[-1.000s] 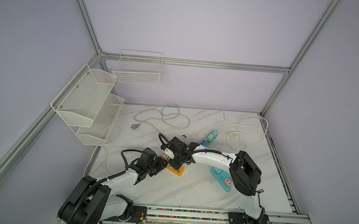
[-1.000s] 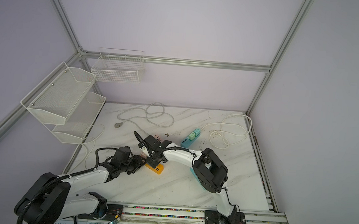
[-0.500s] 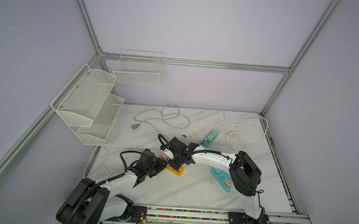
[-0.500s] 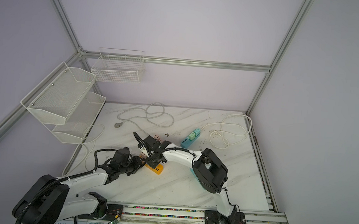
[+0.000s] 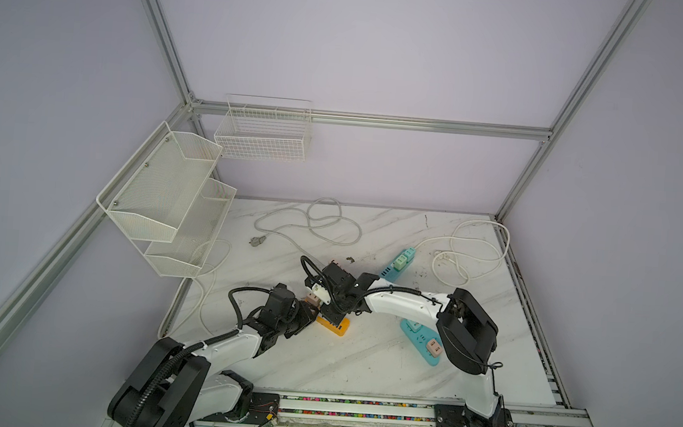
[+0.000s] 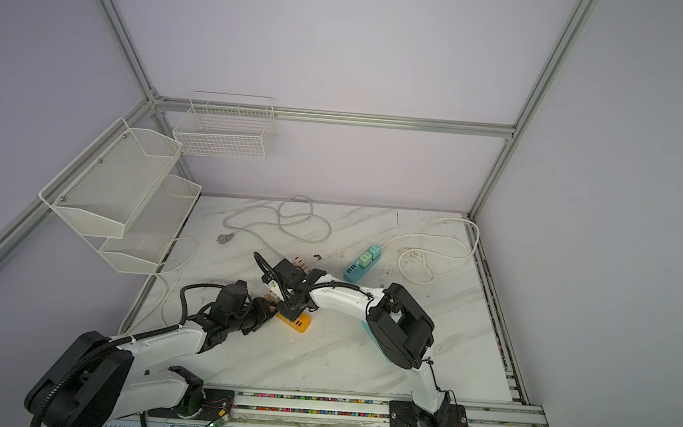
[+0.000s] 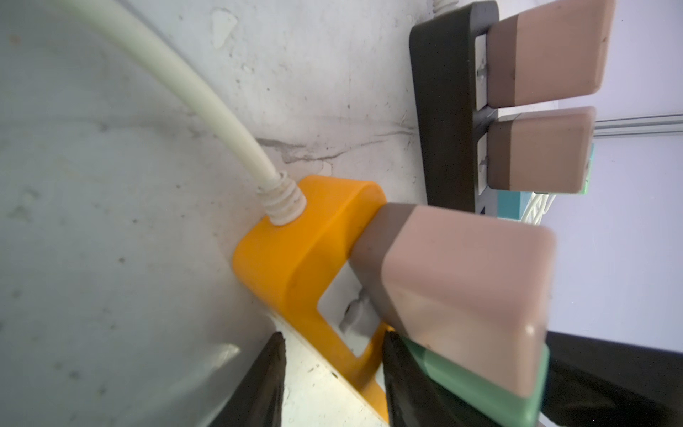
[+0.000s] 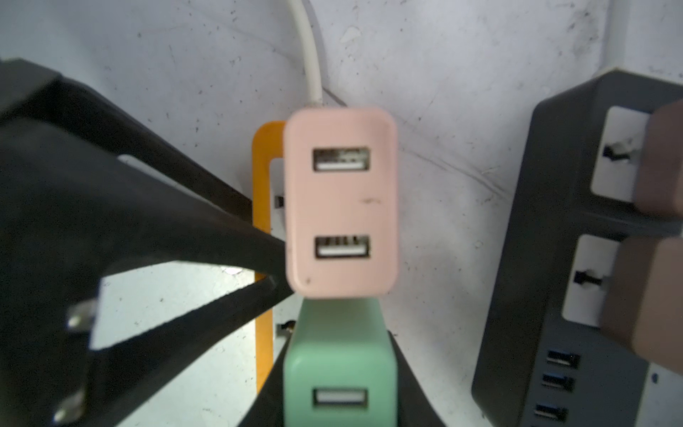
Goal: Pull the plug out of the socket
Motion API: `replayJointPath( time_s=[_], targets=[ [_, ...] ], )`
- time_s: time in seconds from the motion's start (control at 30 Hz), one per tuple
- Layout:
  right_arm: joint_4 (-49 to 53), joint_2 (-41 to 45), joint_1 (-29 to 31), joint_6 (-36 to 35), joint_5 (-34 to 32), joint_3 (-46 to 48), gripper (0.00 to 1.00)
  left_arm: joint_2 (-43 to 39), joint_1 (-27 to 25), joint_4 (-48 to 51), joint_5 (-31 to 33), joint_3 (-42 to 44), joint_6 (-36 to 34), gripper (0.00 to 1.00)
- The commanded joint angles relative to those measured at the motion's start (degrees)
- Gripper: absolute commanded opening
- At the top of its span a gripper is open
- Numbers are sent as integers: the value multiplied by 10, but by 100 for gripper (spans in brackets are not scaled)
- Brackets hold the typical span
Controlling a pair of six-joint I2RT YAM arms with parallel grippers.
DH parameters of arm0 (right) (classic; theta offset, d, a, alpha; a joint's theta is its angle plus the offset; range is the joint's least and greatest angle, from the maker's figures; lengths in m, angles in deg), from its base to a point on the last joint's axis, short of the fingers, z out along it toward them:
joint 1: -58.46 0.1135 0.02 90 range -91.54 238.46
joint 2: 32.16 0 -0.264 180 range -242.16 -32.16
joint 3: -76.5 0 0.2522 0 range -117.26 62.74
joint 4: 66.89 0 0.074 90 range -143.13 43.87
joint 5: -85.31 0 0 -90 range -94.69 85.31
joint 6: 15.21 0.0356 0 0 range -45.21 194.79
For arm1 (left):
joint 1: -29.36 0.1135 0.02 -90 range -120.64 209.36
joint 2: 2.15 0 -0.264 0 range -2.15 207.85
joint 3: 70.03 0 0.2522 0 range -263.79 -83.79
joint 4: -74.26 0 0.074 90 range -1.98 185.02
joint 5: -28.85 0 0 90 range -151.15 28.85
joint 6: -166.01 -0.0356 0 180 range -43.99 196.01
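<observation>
green plug (image 8: 340,332) upright on orange power strip (image 5: 339,328), touching pink plug (image 8: 342,203) | strip left of worktop (image 5: 361,366) centre, nearer front edge | right gripper (image 8: 338,369) clamped on green plug | left gripper (image 7: 332,344) fingers narrow, astride strip's edge; gripping or not, cannot tell

Between my right jaws the green plug (image 8: 340,377) is blurred and cut off by the frame edge. Beyond it, the pink plug (image 8: 342,203) hides most of the orange socket strip (image 8: 261,162). In both top views my right gripper (image 5: 330,310) covers the green plug.
</observation>
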Motion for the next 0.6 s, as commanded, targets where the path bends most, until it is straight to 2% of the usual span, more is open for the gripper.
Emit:
replayJointPath(
  time_s=[0.0,0.17,0.3,0.47,0.57],
  targets=[
    [-13,18,12,-6,26,-27,12,17,-5,104,40,12,-31,42],
    [-32,28,3,1,31,-8,12,18,-4,107,43,18,-30,41],
    [-39,39,-27,5,94,-7,12,27,-4,101,32,20,-35,41],
    [-39,41,-7,3,38,-4,13,32,-5,98,34,22,-33,39],
    [-31,30,13,1,35,-3,13,35,-5,98,35,22,-34,39]
  ],
)
